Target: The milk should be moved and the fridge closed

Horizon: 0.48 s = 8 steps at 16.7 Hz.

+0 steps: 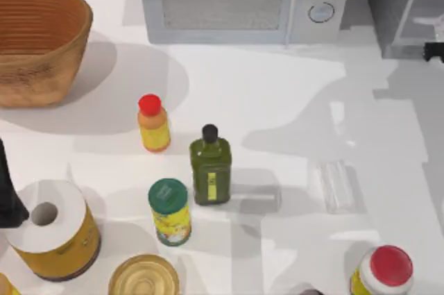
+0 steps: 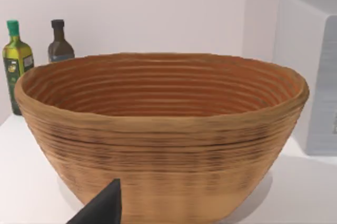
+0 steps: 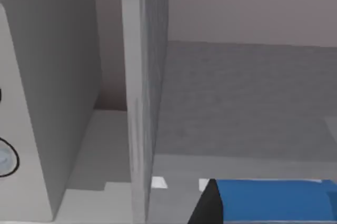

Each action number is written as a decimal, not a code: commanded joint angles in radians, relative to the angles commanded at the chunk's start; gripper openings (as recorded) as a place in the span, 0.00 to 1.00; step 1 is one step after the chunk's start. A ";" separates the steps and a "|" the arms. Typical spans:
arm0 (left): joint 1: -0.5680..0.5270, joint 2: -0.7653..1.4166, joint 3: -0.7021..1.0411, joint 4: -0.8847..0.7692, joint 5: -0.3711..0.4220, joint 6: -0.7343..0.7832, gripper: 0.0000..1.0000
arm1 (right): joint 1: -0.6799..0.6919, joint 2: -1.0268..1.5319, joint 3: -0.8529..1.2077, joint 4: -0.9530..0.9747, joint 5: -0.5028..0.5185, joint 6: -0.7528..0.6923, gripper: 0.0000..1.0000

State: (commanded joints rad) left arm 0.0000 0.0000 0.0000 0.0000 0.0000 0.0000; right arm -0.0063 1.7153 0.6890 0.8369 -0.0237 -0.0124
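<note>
The fridge (image 1: 397, 5) is the grey cabinet at the table's back right corner, and it stands open. My right gripper (image 1: 433, 51) reaches into it from the right edge. The right wrist view looks into the grey inside of the fridge (image 3: 247, 97). There the blue milk (image 3: 274, 201) lies flush against one dark finger (image 3: 208, 206), low over the fridge floor, and the gripper is shut on it. My left arm (image 1: 8, 194) is parked at the table's left edge, with one dark finger (image 2: 105, 209) showing in front of the basket (image 2: 163, 145).
A white microwave (image 1: 236, 0) stands at the back, left of the fridge. A woven basket (image 1: 38, 41) fills the back left. Mid-table stand a green bottle (image 1: 211, 166), a red-capped bottle (image 1: 153, 125), a green-lidded can (image 1: 169, 212) and a clear plastic box (image 1: 336, 185).
</note>
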 joint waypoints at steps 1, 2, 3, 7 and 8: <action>0.000 0.000 0.000 0.000 0.000 0.000 1.00 | -0.009 0.045 0.079 -0.072 -0.013 -0.008 0.00; 0.000 0.000 0.000 0.000 0.000 0.000 1.00 | -0.018 0.091 0.164 -0.152 -0.025 -0.016 0.00; 0.000 0.000 0.000 0.000 0.000 0.000 1.00 | -0.029 0.137 0.252 -0.236 -0.037 -0.025 0.00; 0.000 0.000 0.000 0.000 0.000 0.000 1.00 | -0.086 0.300 0.607 -0.590 -0.073 -0.057 0.00; 0.000 0.000 0.000 0.000 0.000 0.000 1.00 | -0.102 0.334 0.687 -0.673 -0.080 -0.063 0.00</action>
State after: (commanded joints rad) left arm 0.0000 0.0000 0.0000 0.0000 0.0000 0.0000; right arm -0.1081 2.0494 1.3756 0.1636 -0.1033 -0.0751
